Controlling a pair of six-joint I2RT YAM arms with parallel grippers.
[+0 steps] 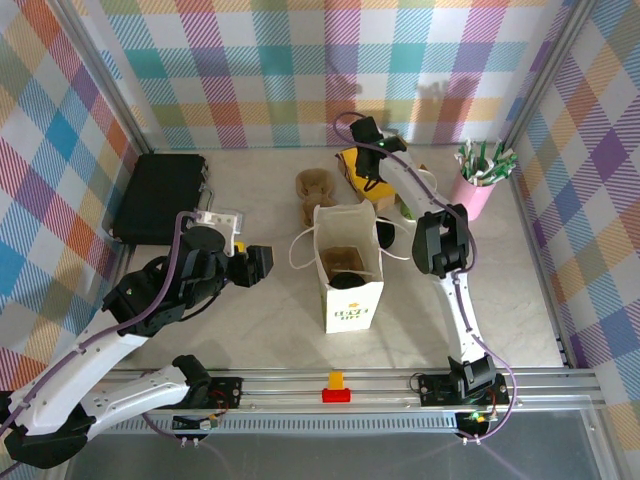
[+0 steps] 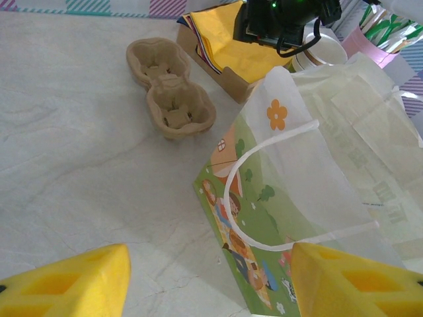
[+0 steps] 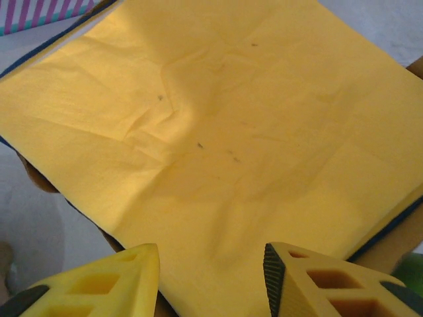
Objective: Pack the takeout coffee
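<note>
Closest to the left gripper (image 2: 208, 261), whose jaws stand wide apart with nothing between them, is the printed paper bag (image 2: 297, 165), just ahead and to its right. A white handle loop (image 2: 228, 191) droops down the side facing it. A finger pushed forward could catch that loop or nudge the light bag and tip it. The takeout coffee (image 1: 347, 281) appears to sit inside the bag, where a round black lid shows through the mouth, so a tip could spill it.

Further ahead and to the left lies an empty cardboard cup carrier (image 2: 170, 89), close to the bag. Beyond the bag, the right gripper (image 3: 211, 254) hangs directly over the stack of yellow napkins (image 3: 211, 119), jaws apart and empty. Whether the tips touch the top sheet I cannot tell. A pinch there might lift several sheets or drag the stack, and the right arm, which runs just beside the bag, could bump it.
</note>
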